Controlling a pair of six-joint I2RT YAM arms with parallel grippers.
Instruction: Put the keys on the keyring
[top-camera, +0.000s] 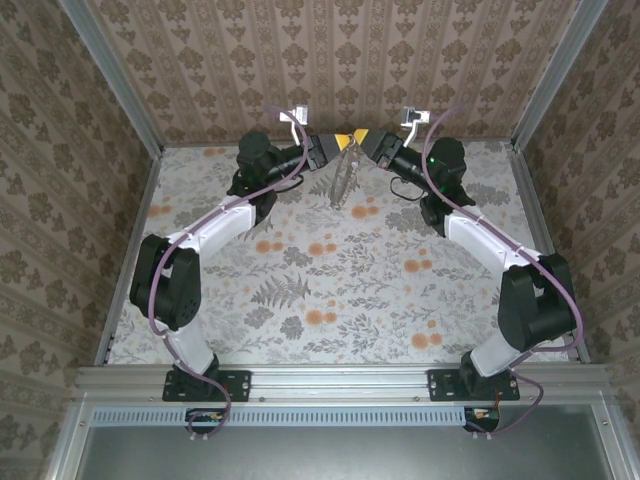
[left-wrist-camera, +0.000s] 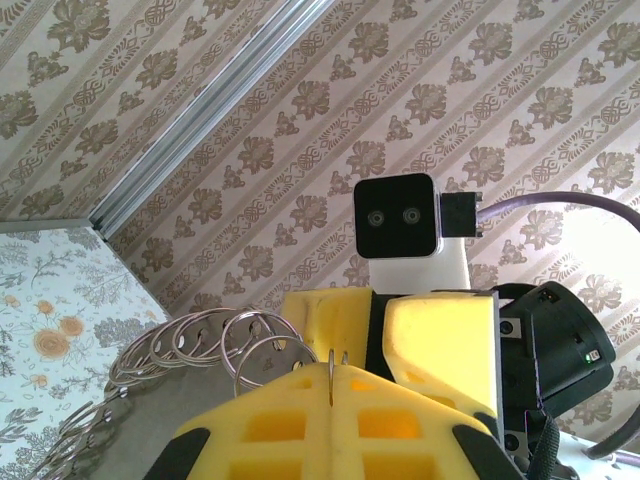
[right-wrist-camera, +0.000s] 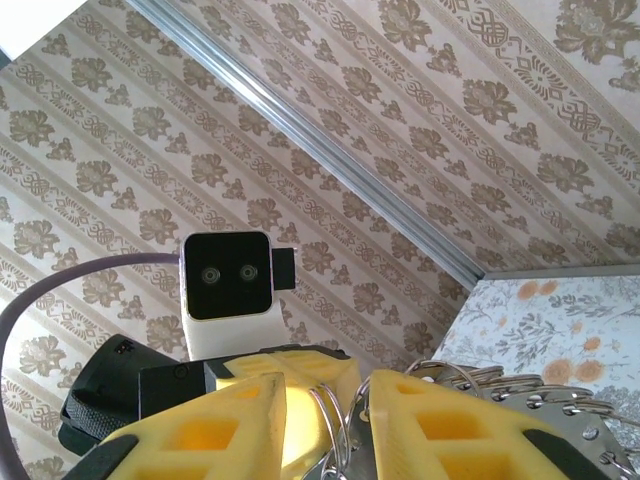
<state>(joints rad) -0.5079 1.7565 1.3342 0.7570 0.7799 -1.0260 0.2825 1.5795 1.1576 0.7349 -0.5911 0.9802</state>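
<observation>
Both arms are raised at the back of the table, fingertips meeting. The keyring (top-camera: 340, 182) is a flat grey metal plate with silver rings through holes along its edge, hanging from them toward the table. My left gripper (top-camera: 343, 141) (left-wrist-camera: 331, 380) is shut on one thin ring of the keyring (left-wrist-camera: 200, 345), which trails off to the left. My right gripper (top-camera: 363, 138) (right-wrist-camera: 330, 400) faces it with its yellow fingers apart; a couple of rings (right-wrist-camera: 340, 425) stand loosely in the gap, not pinched. A part of the plate with a hole lies against the right-hand finger. Individual keys are hard to tell apart among the rings.
The floral table (top-camera: 330, 290) is walled by patterned panels and aluminium posts (top-camera: 112, 75). The left wrist camera block (right-wrist-camera: 228, 275) and right wrist camera block (left-wrist-camera: 398, 215) face each other closely. The arms' bases (top-camera: 200, 380) sit at the near rail.
</observation>
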